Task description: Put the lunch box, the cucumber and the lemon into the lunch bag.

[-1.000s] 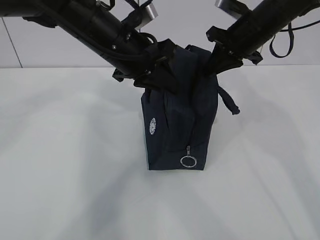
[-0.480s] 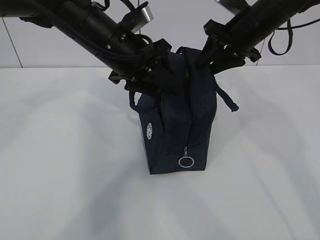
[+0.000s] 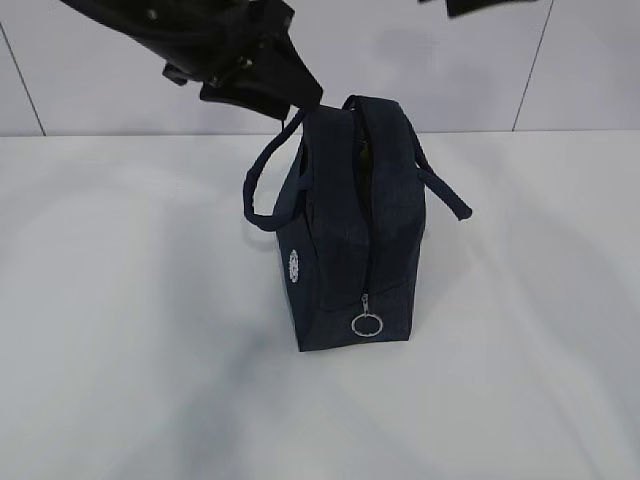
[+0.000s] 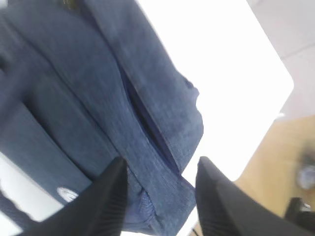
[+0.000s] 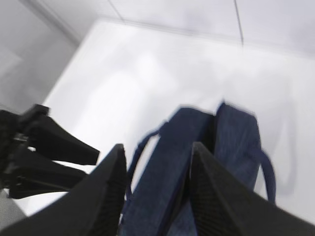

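Note:
The dark navy lunch bag (image 3: pixel 350 250) stands upright on the white table, with its ring pull (image 3: pixel 366 325) hanging low on the near end and the top slit partly open. Its two handles hang loose at the sides. The lunch box, cucumber and lemon are not in view; only a dim yellowish patch shows inside the slit. My left gripper (image 3: pixel 300 95) is open and empty just above the bag's top left; the left wrist view (image 4: pixel 161 162) shows the bag (image 4: pixel 123 98) below it. My right gripper (image 5: pixel 158 147) is open and empty high above the bag (image 5: pixel 182 162).
The white table (image 3: pixel 120 300) spreads around the bag. A grey panelled wall stands behind it. The left wrist view shows the table's edge and wooden floor (image 4: pixel 275 162) beyond it. Only a dark bit of the right arm (image 3: pixel 480 5) shows at the exterior view's top edge.
Both grippers have let go of the bag's top and risen away, the right one almost out of the exterior view. The handles have dropped to the sides and the bag has settled.

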Controlling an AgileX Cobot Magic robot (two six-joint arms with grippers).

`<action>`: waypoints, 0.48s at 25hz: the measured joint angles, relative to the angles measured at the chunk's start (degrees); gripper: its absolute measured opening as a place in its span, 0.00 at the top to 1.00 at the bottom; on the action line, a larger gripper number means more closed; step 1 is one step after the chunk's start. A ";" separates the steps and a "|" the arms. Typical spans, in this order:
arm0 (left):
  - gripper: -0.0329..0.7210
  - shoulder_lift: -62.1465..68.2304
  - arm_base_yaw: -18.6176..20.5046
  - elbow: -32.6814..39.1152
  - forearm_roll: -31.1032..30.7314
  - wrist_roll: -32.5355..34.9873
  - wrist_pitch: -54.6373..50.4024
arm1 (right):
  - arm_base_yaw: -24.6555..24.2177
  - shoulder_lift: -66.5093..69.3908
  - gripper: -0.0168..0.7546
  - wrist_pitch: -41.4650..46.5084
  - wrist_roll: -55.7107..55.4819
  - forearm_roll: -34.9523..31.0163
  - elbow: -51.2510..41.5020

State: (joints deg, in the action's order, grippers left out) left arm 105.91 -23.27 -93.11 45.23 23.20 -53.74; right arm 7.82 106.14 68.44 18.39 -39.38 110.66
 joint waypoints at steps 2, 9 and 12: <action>0.56 -2.32 0.00 0.00 -0.98 1.28 0.97 | 0.00 -4.49 0.54 -2.12 1.10 -0.08 0.00; 0.58 -9.44 -0.62 0.00 -1.62 5.53 1.32 | 0.00 -22.22 0.56 -4.83 5.10 0.27 0.11; 0.59 -11.78 -2.13 0.00 -1.74 7.19 1.32 | 0.00 -29.41 0.56 -4.82 5.35 2.63 0.07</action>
State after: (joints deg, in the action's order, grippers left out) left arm 94.13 -25.40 -93.11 43.48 30.39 -52.41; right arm 7.82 76.73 63.62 23.74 -36.76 110.73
